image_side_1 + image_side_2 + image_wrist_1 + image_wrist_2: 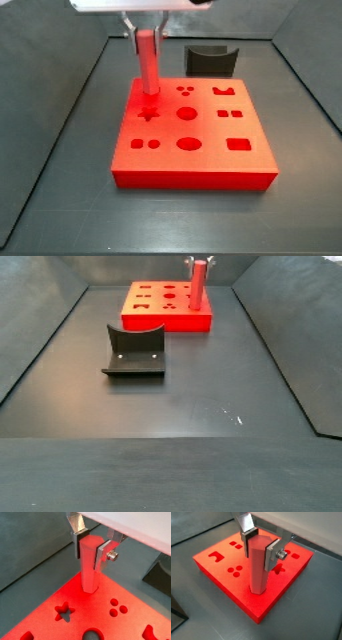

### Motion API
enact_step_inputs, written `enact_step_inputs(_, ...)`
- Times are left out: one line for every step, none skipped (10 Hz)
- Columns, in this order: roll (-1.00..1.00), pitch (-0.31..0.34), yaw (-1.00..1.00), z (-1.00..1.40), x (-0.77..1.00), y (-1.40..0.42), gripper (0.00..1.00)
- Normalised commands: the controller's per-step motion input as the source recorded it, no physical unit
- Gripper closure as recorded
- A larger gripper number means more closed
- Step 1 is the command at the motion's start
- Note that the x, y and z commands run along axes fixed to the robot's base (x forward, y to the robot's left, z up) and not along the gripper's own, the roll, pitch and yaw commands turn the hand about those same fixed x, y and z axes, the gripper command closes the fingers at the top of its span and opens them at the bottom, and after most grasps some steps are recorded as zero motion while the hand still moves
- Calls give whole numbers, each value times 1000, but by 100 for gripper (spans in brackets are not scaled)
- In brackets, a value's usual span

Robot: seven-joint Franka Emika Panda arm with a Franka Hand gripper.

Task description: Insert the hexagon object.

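The hand (261, 545) is clamped on the upper part of the hexagon object (258, 567), its silver fingers (272, 553) pressed flat against opposite sides. The red-pink rod hangs upright straight below the hand, and its lower end meets the top of the red block (218, 569) near one corner — in both wrist views it looks to stand in or on the block's surface, though whether it sits inside a hole cannot be told. In a side view the rod (147, 62) rises from the block (194, 150) beside a star-shaped hole (146, 114). Beyond the hand, apart from the block, a dark curved holder (210, 59) stands on the table (174, 406).
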Motion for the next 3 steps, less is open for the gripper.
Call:
enact_step_inputs(93, 0, -49, -411, 31, 0, 100)
enact_step_inputs(76, 0, -34, -306, 0, 0, 100)
enact_step_inputs(0, 0, 0, 0, 0, 0, 100)
